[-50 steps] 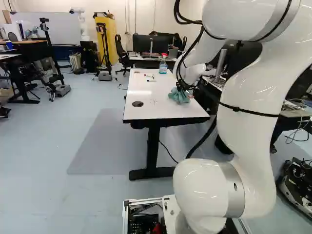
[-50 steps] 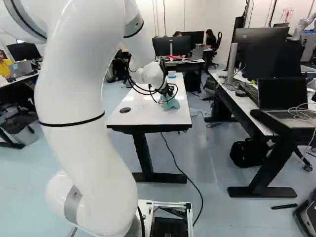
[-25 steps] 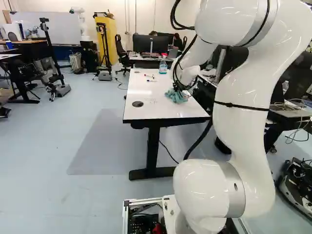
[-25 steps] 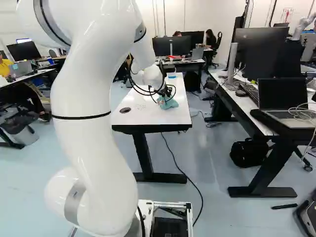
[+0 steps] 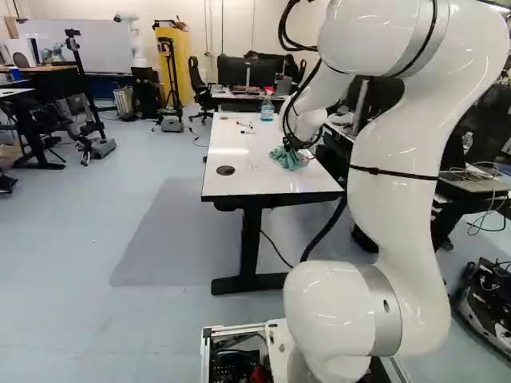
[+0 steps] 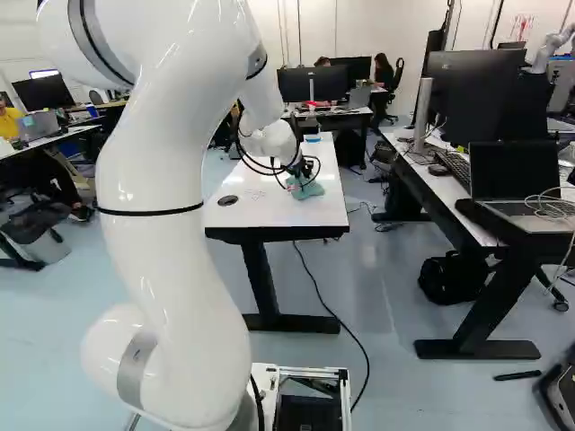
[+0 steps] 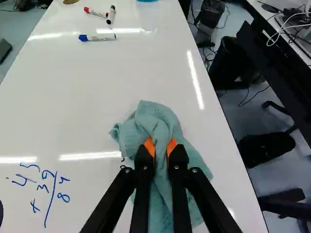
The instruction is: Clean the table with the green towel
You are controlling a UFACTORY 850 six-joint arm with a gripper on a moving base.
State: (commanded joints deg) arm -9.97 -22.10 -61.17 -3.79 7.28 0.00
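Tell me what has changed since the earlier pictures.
The arm leans farther ahead; the gripper and towel have shifted slightly left in the left base view, the towel looking a little flatter. The gripper is shut on it; no release shows. The base, table and markers stayed.

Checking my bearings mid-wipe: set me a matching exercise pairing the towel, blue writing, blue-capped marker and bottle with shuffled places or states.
1. green towel
2. blue writing
3. blue-capped marker
4. bottle

A. standing at the table's far end
B. pinched between the gripper's fingers
C. inked on the white tabletop
D. lying nearer the towel than the two other markers

Pairs: 1-B, 2-C, 3-D, 4-A
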